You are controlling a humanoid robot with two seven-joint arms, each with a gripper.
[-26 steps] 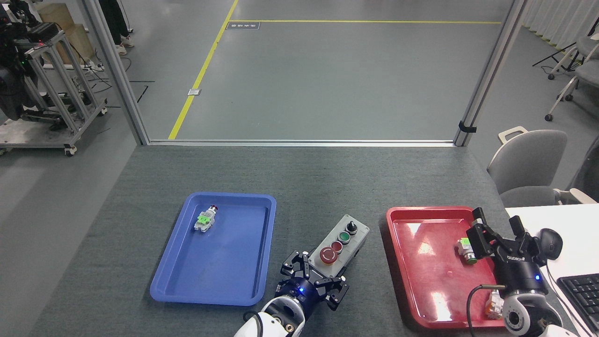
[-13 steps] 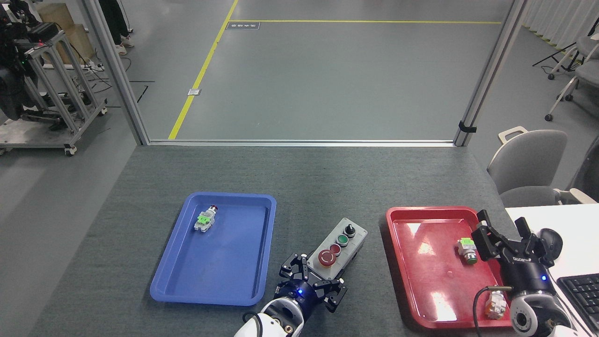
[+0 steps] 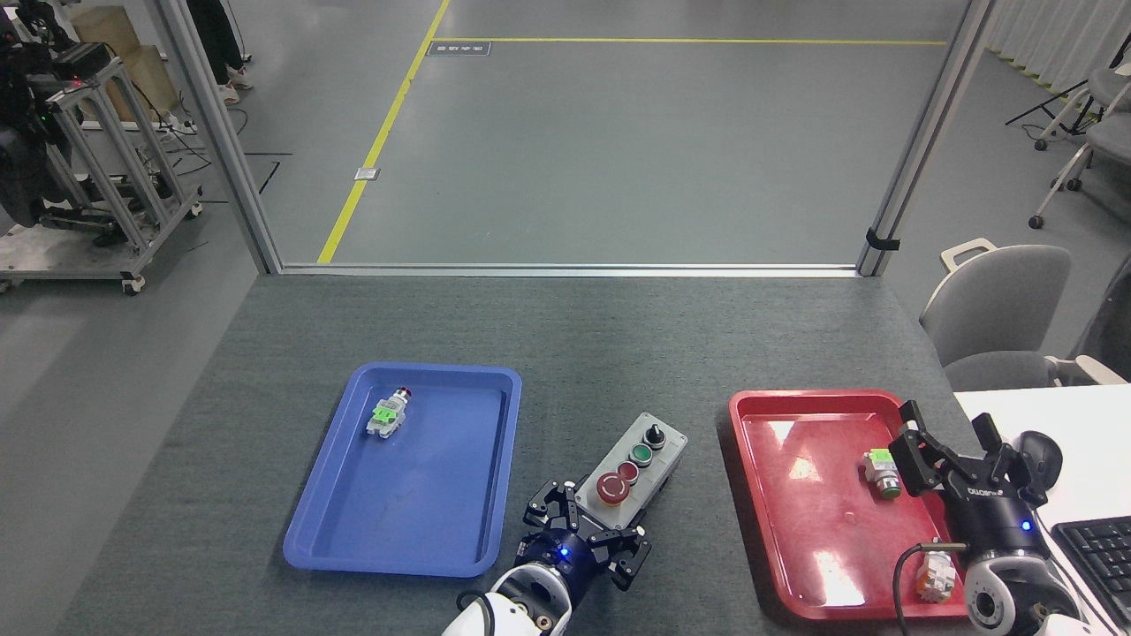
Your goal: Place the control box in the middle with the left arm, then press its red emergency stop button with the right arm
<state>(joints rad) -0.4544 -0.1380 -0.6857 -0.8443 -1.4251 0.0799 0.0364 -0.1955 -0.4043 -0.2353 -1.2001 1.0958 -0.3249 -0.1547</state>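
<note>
The control box [image 3: 649, 449] lies slanted on the dark grey tabletop [image 3: 610, 353] between the two trays. Its big red emergency stop button [image 3: 616, 488] is at the near end, with the small red button, green button and black knob in a row beyond it. My left gripper [image 3: 586, 528] comes in from the bottom edge, and its black claws are closed around the box's near end. My right gripper [image 3: 952, 446], with its looped cable, stands open at the right edge of the red tray [image 3: 795, 530], with nothing between its claws.
A blue tray [image 3: 424, 371] at the left holds a small white-and-green switch part [image 3: 387, 415]. The red tray holds a similar part [image 3: 881, 471] beside my right gripper and an orange part [image 3: 935, 574]. A white desk with a keyboard [image 3: 1096, 556] and a grey chair [image 3: 998, 309] stand at the right.
My left gripper has drawn the control box a little nearer and leftward. My right gripper has dropped back slightly to the right, off the tray's interior.
</note>
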